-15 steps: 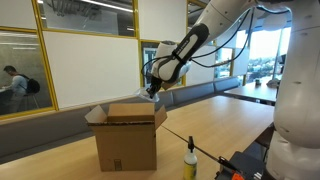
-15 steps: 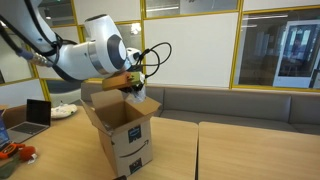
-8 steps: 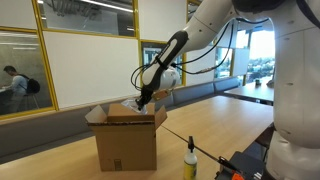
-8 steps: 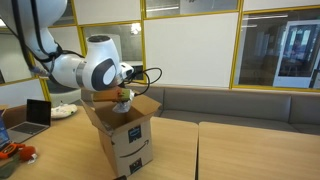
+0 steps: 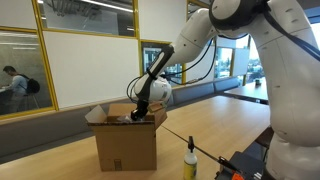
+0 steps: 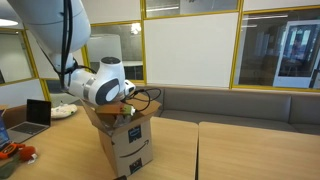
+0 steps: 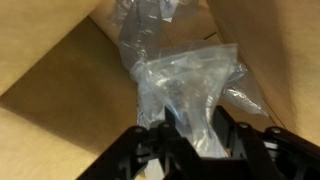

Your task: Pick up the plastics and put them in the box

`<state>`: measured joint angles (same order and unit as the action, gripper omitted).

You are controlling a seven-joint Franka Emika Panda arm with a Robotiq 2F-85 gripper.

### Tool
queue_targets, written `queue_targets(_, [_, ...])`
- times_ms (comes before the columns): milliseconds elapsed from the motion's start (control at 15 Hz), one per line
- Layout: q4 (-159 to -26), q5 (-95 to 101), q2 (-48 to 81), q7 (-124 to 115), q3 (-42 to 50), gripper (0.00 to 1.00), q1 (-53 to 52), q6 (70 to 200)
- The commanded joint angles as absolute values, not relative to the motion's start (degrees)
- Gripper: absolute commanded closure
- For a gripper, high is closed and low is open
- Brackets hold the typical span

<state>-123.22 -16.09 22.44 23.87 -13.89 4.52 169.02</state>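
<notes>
An open cardboard box (image 5: 126, 140) stands on the wooden table; it also shows in an exterior view (image 6: 128, 140). My gripper (image 5: 137, 115) reaches down into the box's open top. In the wrist view the gripper (image 7: 197, 135) is letting go of a clear crumpled plastic bag (image 7: 185, 80), which hangs between the black fingers inside the box, against its brown cardboard walls (image 7: 60, 90). In both exterior views the plastic shows at the gripper in the box top.
A black-capped bottle (image 5: 190, 160) stands on the table in front of the box. Black and red gear (image 5: 240, 165) lies near the table edge. A laptop (image 6: 35, 115) and white items (image 6: 62, 111) sit beside the box. A grey bench (image 6: 230, 103) runs along the glass wall.
The arm has lowered the gripper with the plastic from above the box down into its open top.
</notes>
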Motion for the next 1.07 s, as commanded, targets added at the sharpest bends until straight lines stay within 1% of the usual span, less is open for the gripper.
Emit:
queue_targets(0, [-119.6, -13.6, 26.0, 23.3, -15.6, 0.24, 6.9, 166.9])
queue_targets(200, [-118.5, -11.7, 27.5, 22.7, -15.1, 0.02, 7.1, 165.2])
queue_targets(267, [-118.0, -10.5, 27.5, 21.9, -14.0, 0.00, 6.5, 164.1])
queue_targets(733, [-114.7, -0.3, 24.0, 14.5, -5.7, 0.00, 1.4, 155.9])
queue_targets(1000, [-114.9, 7.7, 19.9, 6.7, 0.6, 0.00, -2.5, 151.3])
